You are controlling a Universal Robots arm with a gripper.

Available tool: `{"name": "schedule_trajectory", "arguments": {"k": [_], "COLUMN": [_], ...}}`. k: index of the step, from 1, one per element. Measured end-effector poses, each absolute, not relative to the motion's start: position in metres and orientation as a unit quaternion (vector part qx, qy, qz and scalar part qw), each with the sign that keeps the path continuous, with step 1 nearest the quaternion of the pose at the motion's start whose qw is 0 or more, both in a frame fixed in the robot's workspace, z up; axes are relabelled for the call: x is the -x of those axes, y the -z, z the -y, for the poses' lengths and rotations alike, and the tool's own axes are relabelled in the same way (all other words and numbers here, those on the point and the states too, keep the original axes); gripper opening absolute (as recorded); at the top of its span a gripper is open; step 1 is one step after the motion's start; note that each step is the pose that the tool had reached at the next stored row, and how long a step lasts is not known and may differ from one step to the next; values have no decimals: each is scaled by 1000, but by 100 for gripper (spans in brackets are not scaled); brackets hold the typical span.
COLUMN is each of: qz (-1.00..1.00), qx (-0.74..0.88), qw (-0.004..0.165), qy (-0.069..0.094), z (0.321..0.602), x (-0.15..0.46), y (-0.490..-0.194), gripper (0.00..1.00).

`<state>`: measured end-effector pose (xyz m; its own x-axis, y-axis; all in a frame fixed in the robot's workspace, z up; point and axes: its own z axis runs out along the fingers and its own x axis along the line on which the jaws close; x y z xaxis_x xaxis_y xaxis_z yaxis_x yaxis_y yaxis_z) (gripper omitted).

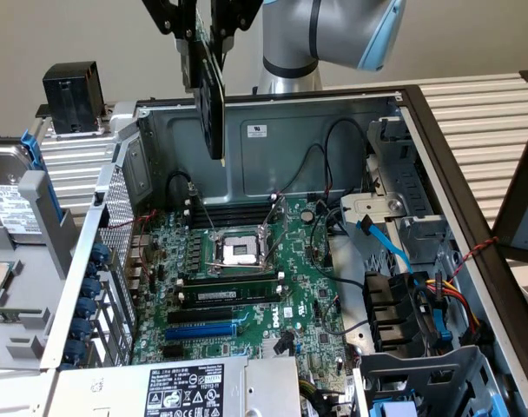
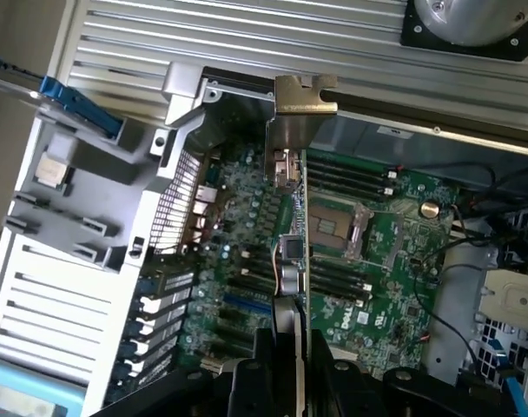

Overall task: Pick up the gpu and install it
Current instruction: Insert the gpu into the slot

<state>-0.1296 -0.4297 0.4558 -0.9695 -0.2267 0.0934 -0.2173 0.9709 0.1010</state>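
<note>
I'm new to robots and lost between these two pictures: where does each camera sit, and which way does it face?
Exterior view: off the arm, looking down slantwise into the open grey metal computer case; shows the grey-and-blue robot arm and its black gripper clamping the dark rectangular gpu card.
Wrist view: on the wrist, looking past the gripper along the card's edge down into the case.
Both share gripper, gpu and the large green motherboard.

1. The gpu [image 1: 212, 104] carries a bracket [image 2: 304, 94] of bare brass-coloured metal, faintly shiny.
2. The motherboard [image 1: 247, 295] is glossy green board.
3. The case [image 1: 264, 165] is matt grey sheet metal.
4. The blue cable [image 1: 387, 243] looks like smooth plastic.
</note>
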Motion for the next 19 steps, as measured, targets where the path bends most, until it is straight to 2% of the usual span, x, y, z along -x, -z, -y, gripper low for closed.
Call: {"name": "schedule_trajectory", "arguments": {"k": [12,19], "qz": [974,958], "qx": [-220,-282], "qw": [40,40], "qy": [37,34], "z": [430,430], "x": [130,130], "y": [-450,-444], "gripper": [27,27]}}
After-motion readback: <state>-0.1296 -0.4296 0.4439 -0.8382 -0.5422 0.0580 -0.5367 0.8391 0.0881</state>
